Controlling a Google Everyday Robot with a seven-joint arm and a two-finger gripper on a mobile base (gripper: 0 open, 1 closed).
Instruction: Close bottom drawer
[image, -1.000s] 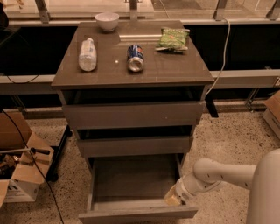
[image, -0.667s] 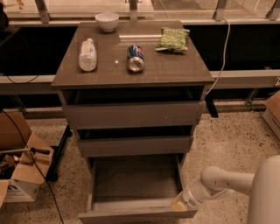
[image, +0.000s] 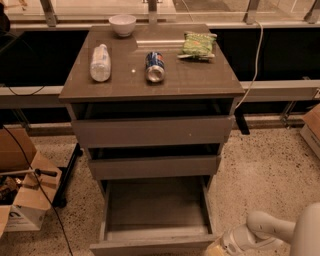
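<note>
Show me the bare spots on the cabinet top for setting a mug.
Bare: front strip below water bottle and can; right front corner below chip bag. Crowded around the bowl and middle row. End effector beside bottom drawer, front right.

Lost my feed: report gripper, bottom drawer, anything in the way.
Gripper low, at the front right corner of the bottom drawer. Drawer pulled well out, bare inside. Nothing seen blocking its travel.

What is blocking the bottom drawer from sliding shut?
Nothing visible. The bottom drawer has a bare tray, so it can slide back under the middle drawer. The gripper is low, beside the drawer's front corner, with nothing between them.
</note>
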